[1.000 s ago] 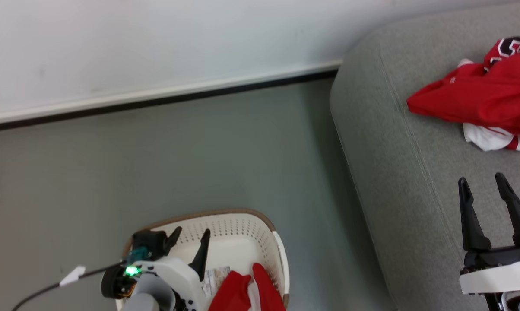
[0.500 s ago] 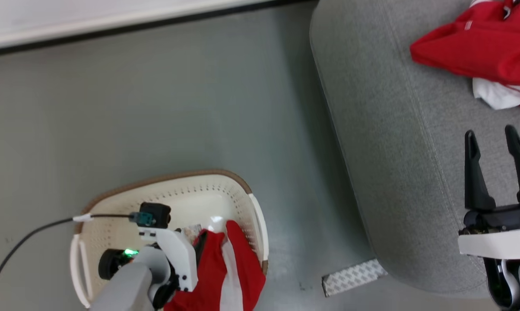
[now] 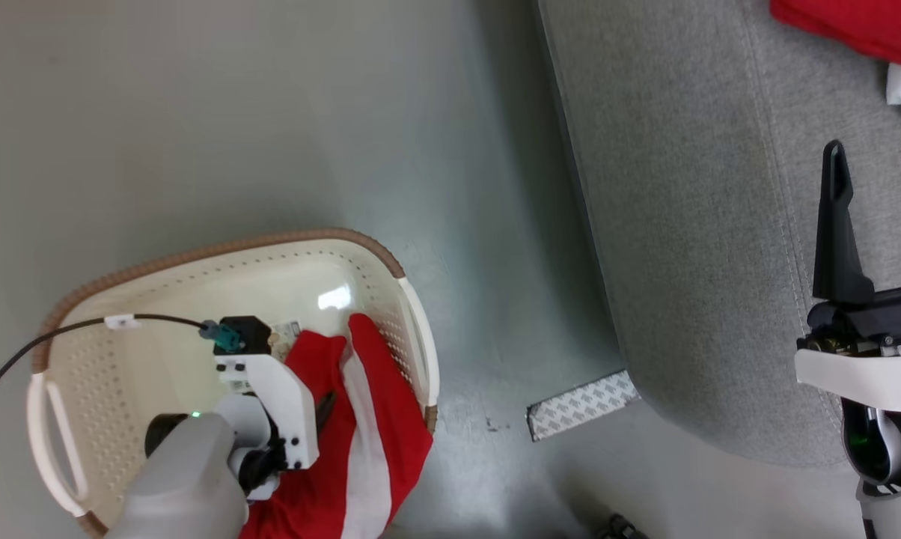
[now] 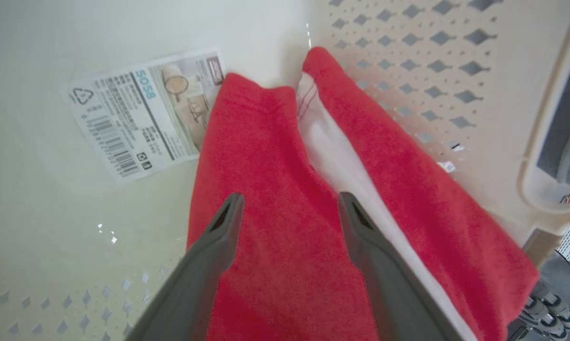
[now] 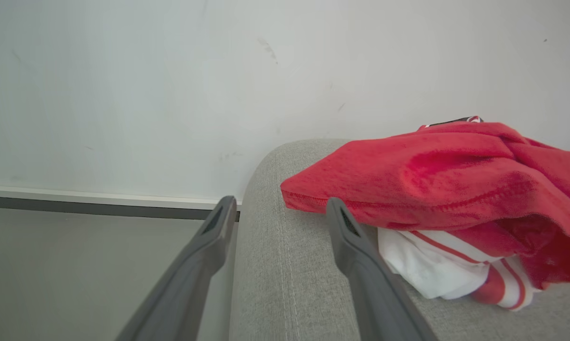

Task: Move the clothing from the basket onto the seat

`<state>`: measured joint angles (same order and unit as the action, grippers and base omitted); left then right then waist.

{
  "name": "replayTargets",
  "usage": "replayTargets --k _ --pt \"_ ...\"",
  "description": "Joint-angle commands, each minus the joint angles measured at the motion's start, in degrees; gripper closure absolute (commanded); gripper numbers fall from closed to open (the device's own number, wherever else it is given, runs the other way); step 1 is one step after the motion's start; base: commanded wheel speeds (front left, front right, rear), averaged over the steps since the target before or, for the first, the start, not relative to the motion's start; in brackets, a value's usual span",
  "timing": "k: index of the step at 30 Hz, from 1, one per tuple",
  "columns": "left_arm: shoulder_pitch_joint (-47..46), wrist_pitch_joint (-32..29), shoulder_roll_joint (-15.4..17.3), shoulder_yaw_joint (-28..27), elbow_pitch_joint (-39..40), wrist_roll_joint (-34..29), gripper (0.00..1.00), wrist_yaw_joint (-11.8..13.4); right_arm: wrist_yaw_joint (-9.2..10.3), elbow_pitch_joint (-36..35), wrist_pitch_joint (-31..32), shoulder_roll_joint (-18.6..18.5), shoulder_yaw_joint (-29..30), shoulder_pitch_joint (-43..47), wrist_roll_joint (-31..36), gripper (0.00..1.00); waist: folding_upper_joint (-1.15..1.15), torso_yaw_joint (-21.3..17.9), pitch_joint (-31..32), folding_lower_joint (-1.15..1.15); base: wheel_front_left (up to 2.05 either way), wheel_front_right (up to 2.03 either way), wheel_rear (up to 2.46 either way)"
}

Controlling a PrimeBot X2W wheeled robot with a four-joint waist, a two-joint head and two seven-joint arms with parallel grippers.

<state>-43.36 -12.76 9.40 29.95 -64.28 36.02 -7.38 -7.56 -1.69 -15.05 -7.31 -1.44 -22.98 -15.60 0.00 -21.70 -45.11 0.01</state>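
Observation:
The cream basket (image 3: 218,251) with a brown rim stands on the floor at lower left. Red clothing with a white panel (image 3: 376,419) lies in its right half and drapes over the front rim. My left gripper (image 3: 314,412) points down into the basket. In the left wrist view it (image 4: 289,204) is open, fingers astride the red fabric (image 4: 271,156). More red and white clothing (image 3: 854,22) lies on the grey seat (image 3: 682,224). Over the seat's front, my right gripper (image 3: 877,150) hangs open, short of that clothing (image 5: 455,175) in the right wrist view (image 5: 281,203).
A printed label (image 4: 138,113) is stuck to the basket floor. A black cable (image 3: 46,337) runs left from my left wrist over the basket rim. A white patterned strip (image 3: 581,404) lies on the grey floor (image 3: 480,187) by the seat's corner.
The head camera has tilted down, shifting the whole picture. My left gripper has gone down into the basket onto the red clothing. My right gripper has stayed open over the seat.

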Motion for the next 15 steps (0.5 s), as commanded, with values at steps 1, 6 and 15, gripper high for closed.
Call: replayTargets --k 1,6,15 --pt "-1.2 -2.5 0.9 1.2 -1.3 0.6 0.0 -0.1 0.15 -1.2 -0.2 0.4 0.1 -1.2 0.8 0.0 0.0 -1.2 -2.4 -0.01 0.0 0.0 0.0" --pt "-2.5 -6.0 1.8 2.5 -3.2 1.8 0.0 -0.1 0.15 -3.3 -0.2 1.2 0.4 -2.0 0.9 0.0 0.0 -1.9 -4.4 -0.01 0.0 0.0 0.0" --pt "-4.3 -14.3 3.4 5.1 -4.4 4.6 0.0 -0.1 0.15 -6.8 -0.2 2.1 1.1 -2.2 1.3 0.0 0.0 -2.1 -7.9 -0.01 0.0 0.0 0.0"
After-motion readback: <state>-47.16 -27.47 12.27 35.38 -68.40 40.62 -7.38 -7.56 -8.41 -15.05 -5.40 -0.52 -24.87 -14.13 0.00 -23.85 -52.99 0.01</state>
